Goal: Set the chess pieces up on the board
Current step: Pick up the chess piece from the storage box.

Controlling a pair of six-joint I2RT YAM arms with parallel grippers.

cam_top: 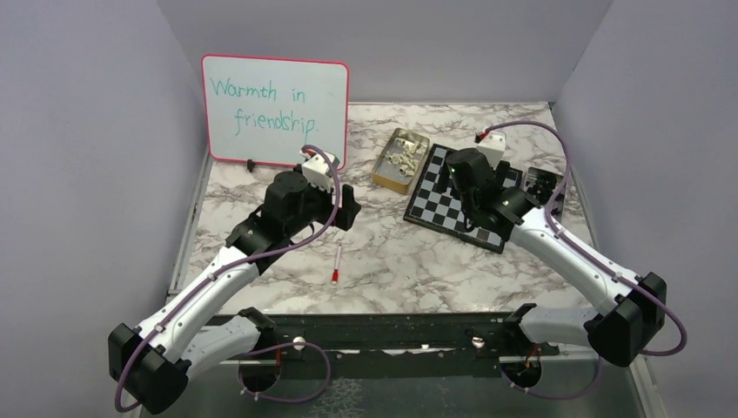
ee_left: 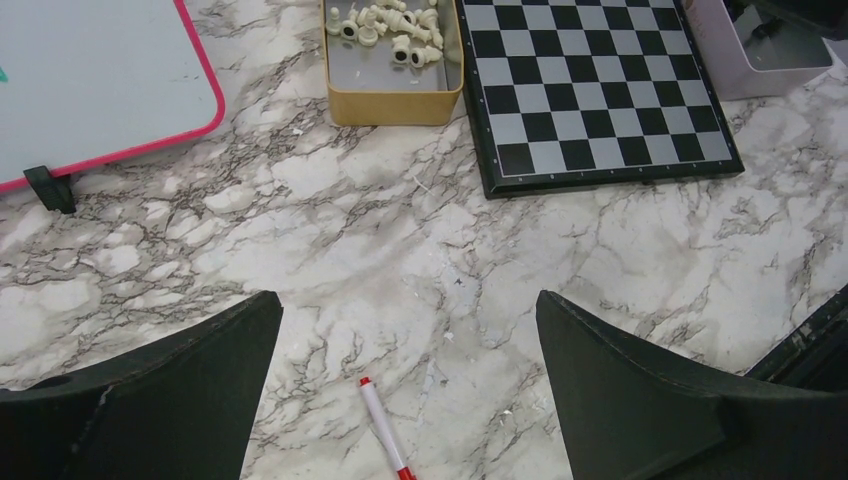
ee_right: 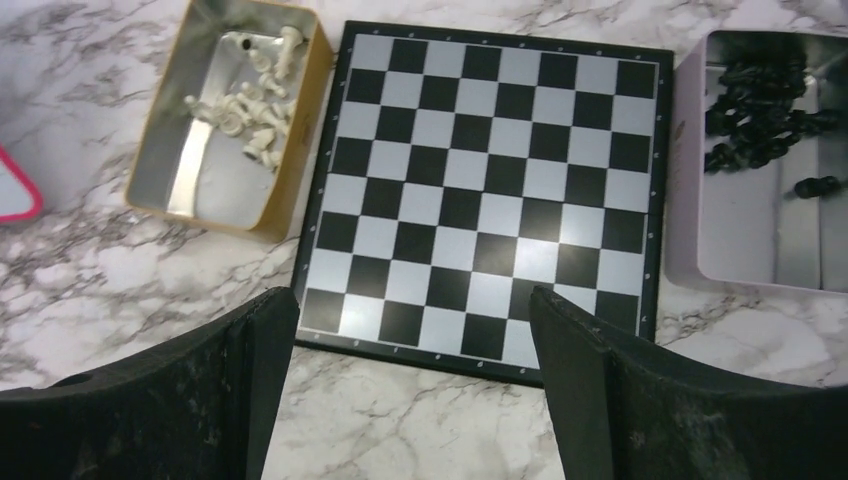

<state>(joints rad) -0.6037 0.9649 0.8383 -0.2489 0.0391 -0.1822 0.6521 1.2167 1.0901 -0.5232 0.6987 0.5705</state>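
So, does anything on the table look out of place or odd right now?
Only the thin white-and-red marker pen lies loose on the marble table, apart from the pink-framed whiteboard. Nothing looks spilled or damaged.

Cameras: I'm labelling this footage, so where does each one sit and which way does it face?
Top external: above and behind the robot, looking down over the marble table; left arm and right arm show, bases nearest.
Left wrist: on the left arm, looking down past its open left pincer at a pen, the gold tin and the board.
Right wrist: above the board, facing down, right pincer open at the bottom edge, a pale tin alongside.
Shared: both wrist views show board and gold tin.
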